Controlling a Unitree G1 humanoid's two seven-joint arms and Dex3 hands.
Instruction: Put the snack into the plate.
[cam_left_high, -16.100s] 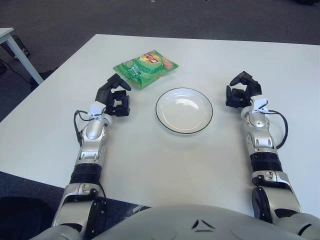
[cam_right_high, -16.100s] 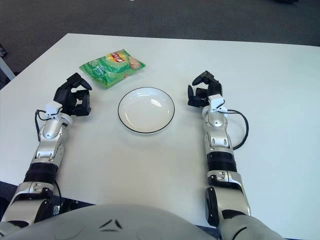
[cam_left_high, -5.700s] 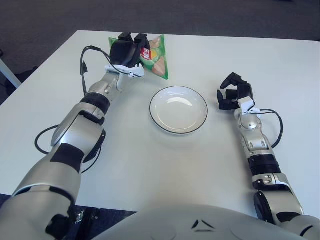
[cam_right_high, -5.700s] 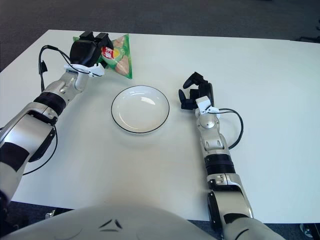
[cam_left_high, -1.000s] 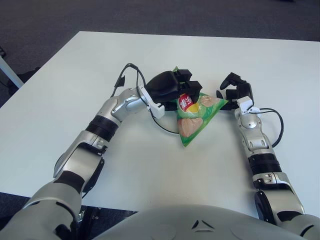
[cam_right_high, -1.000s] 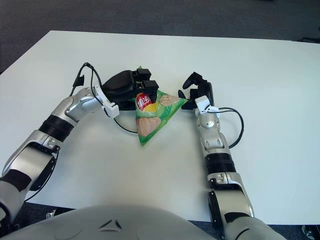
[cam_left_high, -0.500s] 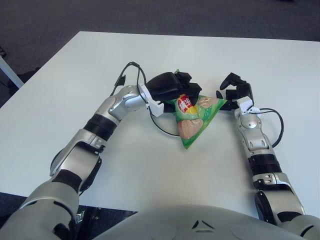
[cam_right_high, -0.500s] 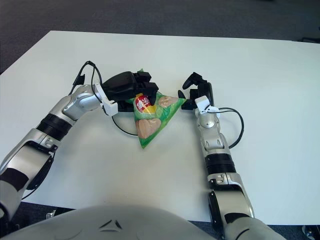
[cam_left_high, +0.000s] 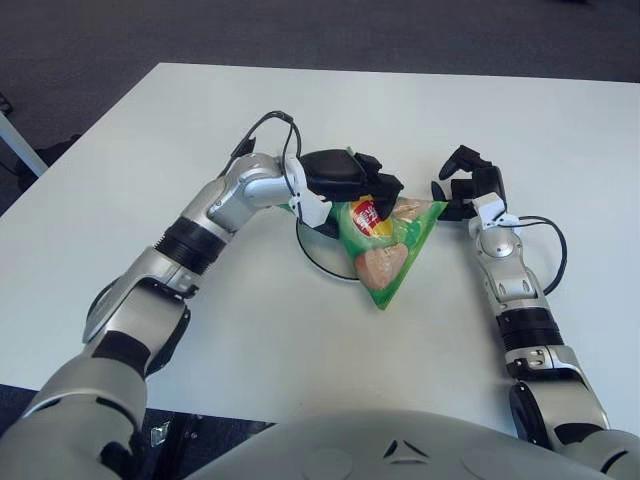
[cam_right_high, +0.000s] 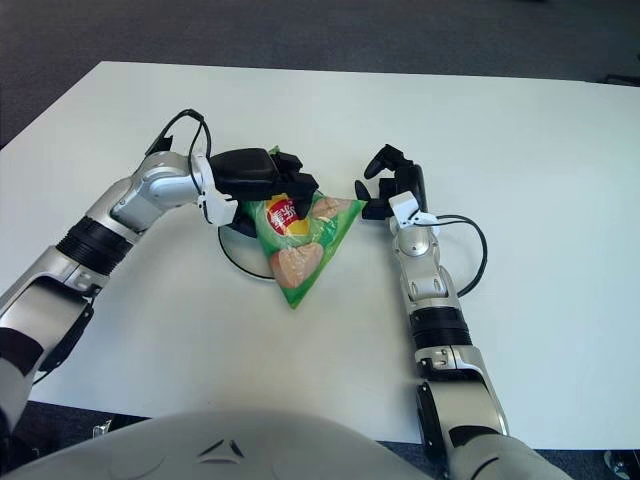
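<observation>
**Over the plate, snack bag not yet let go**

Above the middle of the white table (cam_left_high: 150, 130) your left hand (cam_left_high: 345, 180) has its black fingers clamped on the top edge of the green crinkled plastic snack bag (cam_left_high: 385, 238). The bag hangs tilted from that grip, its lower corner pointing toward you, and it covers most of the round white plate with a dark rim (cam_left_high: 322, 254); only the plate's near-left arc shows from under it.

By my reading you are most of the way through: the snack is lifted and brought over the plate, and what remains is to lower it, let go and draw the hand clear. Whether the bag's bottom already touches the plate cannot be told from these views. Its lower tip appears to reach past the plate's near rim, so it may end up draped over the edge rather than lying wholly inside unless you shift it back a little before releasing.

Your right hand (cam_right_high: 392, 185) shows just to the right of the bag's upper right corner, fingers curled and holding nothing. It is close enough that the bag's corner could brush it as it settles. Nothing else on the table stands in the way.
</observation>
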